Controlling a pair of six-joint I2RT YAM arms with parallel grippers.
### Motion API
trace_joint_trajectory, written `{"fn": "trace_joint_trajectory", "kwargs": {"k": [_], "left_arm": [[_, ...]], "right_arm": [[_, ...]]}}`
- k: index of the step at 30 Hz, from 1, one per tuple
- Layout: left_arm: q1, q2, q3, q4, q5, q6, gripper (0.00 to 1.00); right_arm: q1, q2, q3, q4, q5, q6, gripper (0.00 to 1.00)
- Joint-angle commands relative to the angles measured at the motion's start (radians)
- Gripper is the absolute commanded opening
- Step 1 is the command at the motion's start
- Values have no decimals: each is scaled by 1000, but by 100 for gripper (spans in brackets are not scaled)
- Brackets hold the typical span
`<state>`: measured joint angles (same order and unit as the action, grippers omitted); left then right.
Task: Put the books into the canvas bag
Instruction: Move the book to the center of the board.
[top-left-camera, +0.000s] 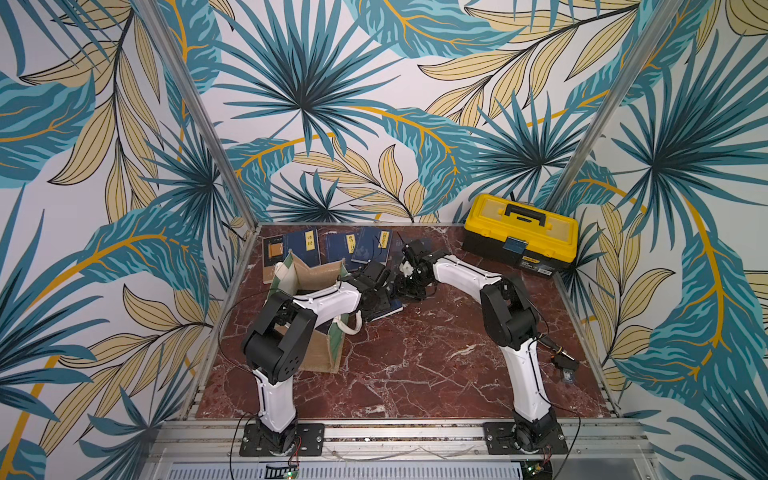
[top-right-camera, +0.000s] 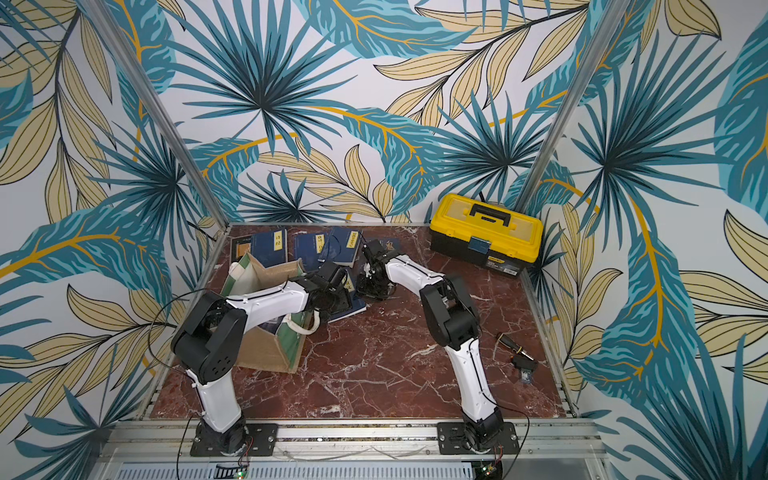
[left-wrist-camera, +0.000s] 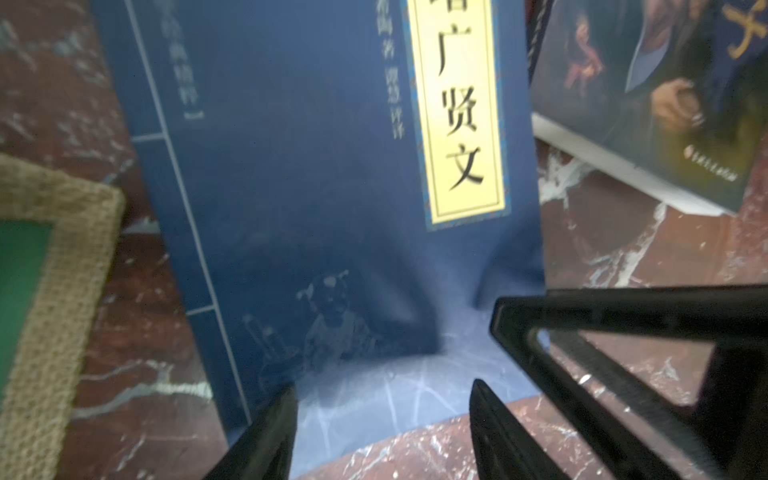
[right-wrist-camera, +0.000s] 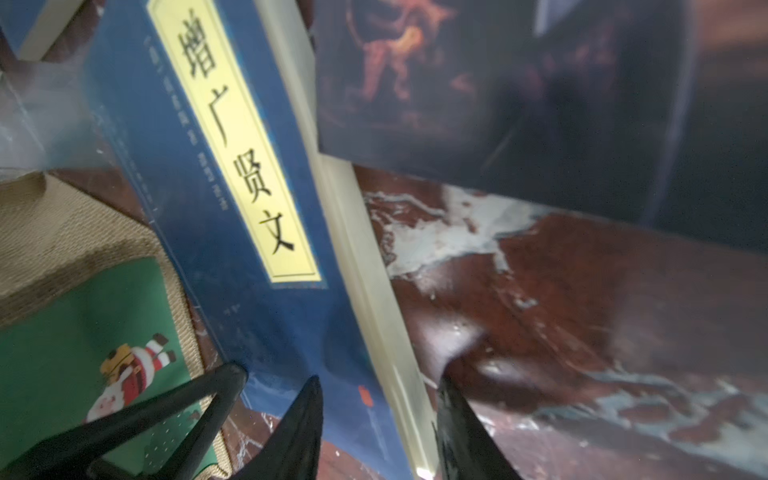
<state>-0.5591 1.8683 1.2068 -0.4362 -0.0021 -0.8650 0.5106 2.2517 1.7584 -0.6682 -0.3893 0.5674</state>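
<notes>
The left fingers (left-wrist-camera: 278, 424) stand wide apart, with the near edge of a navy book (left-wrist-camera: 291, 187) between them; they clamp nothing. The right fingers (right-wrist-camera: 307, 407) are also apart, one over the cover and one beside the cream page edge; whether they press on it, I cannot tell. This book rests on the bench (top-left-camera: 415, 365) just right of the canvas bag (top-left-camera: 320, 353), not yet inside it. I judge it light and thin, with a smooth cover that bends easily and may slip. A hold across the page edge, near the middle of the long side, therefore seems safest. A dark portrait book (left-wrist-camera: 665, 104) lies close beside it, and more books (top-left-camera: 301, 245) wait along the far edge.
</notes>
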Motion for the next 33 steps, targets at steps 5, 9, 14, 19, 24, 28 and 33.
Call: {"fn": "trace_joint_trajectory", "kwargs": {"k": [5,9,14,19,24,28,33], "left_arm": [[11,69,-94,94,71,-29,66],[8,70,-135,123,91,-45,65],[-2,66,-170,150,117,-57,65],[-9,43,-192,150,107,-47,65],[-9,11,-203,147,116,-18,65],[-15,-68,-225,130,123,5,65],[-30,-169,-205,66,142,48,66]], "right_arm": [[5,1,-47,71,-124,53,36],[6,-5,-75,98,-168,68,32],[21,3,-77,45,-150,39,35],[42,25,-46,-30,-94,-8,21],[42,-39,-117,41,-74,16,0],[40,-126,-180,45,-42,7,0],[39,-293,-363,125,-22,42,0]]}}
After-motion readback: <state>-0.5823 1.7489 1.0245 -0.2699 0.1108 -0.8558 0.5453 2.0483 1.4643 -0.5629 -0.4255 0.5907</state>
